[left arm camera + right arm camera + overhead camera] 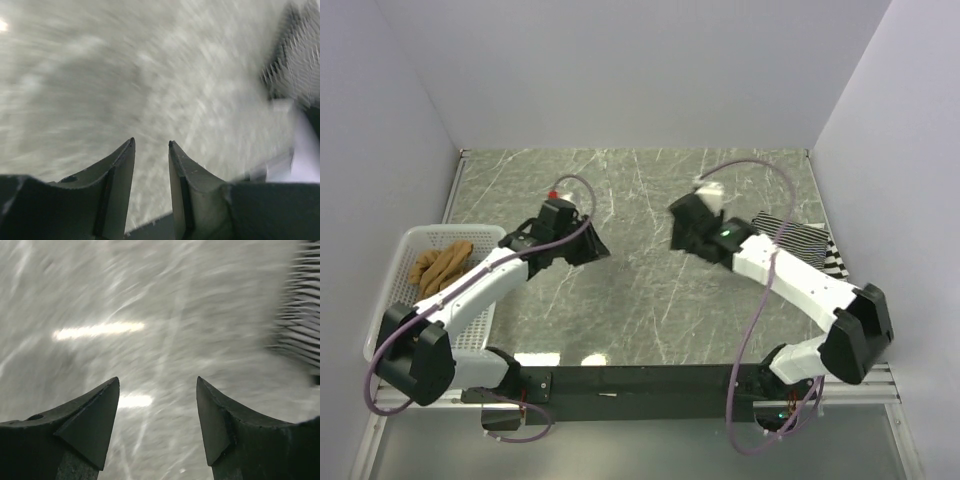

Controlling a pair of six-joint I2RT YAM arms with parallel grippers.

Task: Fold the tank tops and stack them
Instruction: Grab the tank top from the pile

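A black-and-white striped tank top (809,242) lies flat at the table's right edge, partly under my right arm. A tan-brown top (440,264) lies bunched in the white mesh basket (395,290) at the left. The thin-striped top is in view. My left gripper (594,246) hovers over bare marble left of centre, open and empty, its jaws a narrow gap apart (151,144). My right gripper (677,236) hovers right of centre, open wide and empty (158,381). Both wrist views are motion-blurred. Each shows a blurred striped patch at its right edge, too smeared to name.
The table is green-grey marble (640,200) with white walls on three sides. The basket stands at the left edge beside my left arm. A blurred white part (295,155) shows at the right of the left wrist view. Light glare lies on the table front (560,357).
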